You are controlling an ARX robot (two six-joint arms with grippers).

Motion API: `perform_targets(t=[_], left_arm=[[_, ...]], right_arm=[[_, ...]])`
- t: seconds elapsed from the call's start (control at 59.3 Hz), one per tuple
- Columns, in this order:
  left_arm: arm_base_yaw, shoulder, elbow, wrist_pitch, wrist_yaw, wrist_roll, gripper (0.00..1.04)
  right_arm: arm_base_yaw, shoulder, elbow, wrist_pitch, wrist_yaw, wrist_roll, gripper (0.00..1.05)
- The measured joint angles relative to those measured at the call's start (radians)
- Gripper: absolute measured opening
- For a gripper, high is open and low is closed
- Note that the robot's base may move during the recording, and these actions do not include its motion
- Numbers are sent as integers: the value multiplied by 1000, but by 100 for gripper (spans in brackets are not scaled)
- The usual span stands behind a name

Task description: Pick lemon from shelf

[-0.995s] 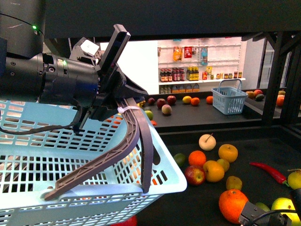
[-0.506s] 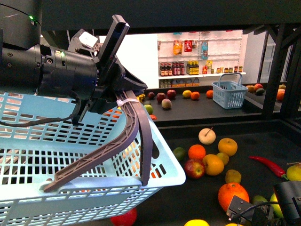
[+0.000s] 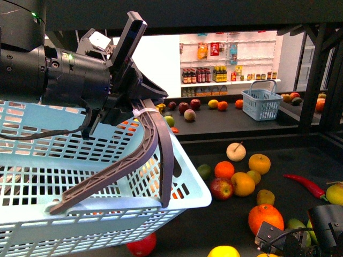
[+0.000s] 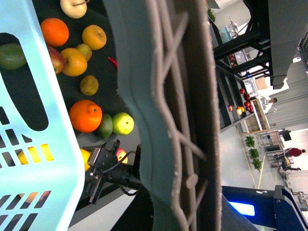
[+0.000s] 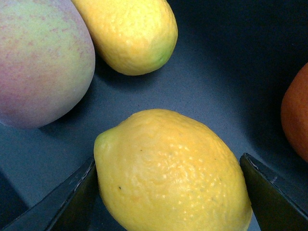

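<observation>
Our right gripper [image 5: 168, 166] straddles the lemon [image 5: 173, 183], lower centre, fingers [image 5: 67, 204] apart; a skewed squeeze could squirt it away; left gripper [image 3: 135, 115] clamps the handle [image 3: 156, 144].

Front view: basket [image 3: 80, 176], hung by its handle [image 3: 153, 155] from the left gripper [image 3: 134, 110], blocks everything from 7 to 11 o'clock. Shelf [image 3: 214, 225] deck is bare between 5 and 6 o'clock, above a yellow fruit at the bottom edge; we note open passage there, bounded at its 3 o'clock by an orange [image 3: 265, 217].

Right wrist view: lemon [image 5: 168, 168] fills the gap between the right gripper [image 5: 167, 161] fingers [image 5: 62, 202]. Second lemon [image 5: 130, 33] and green-red fruit [image 5: 38, 57] lie just beside it, with bare deck between them.
</observation>
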Motion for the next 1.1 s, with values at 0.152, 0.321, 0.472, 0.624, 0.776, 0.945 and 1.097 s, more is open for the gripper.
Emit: perform_targets(t=[0.152, 0.321, 0.472, 0.624, 0.776, 0.945, 1.097], left_arm=[[0, 0, 0, 0, 0, 0, 8], [0, 0, 0, 0, 0, 0, 8], [0, 0, 0, 0, 0, 0, 8], [0, 0, 0, 0, 0, 0, 8], [0, 0, 0, 0, 0, 0, 8], [0, 0, 0, 0, 0, 0, 8], [0, 0, 0, 0, 0, 0, 8]], right_arm=[[-31, -65, -58, 123, 16, 86, 80], [-56, -230, -80, 188, 2, 221, 80], [-55, -451, -83, 175, -50, 380, 80], [-8, -616, -127, 173, -84, 576, 80], [92, -705, -207, 179, -95, 752, 80], [185, -734, -274, 199, -92, 845, 80], [248, -762, -317, 220, -87, 908, 80]])
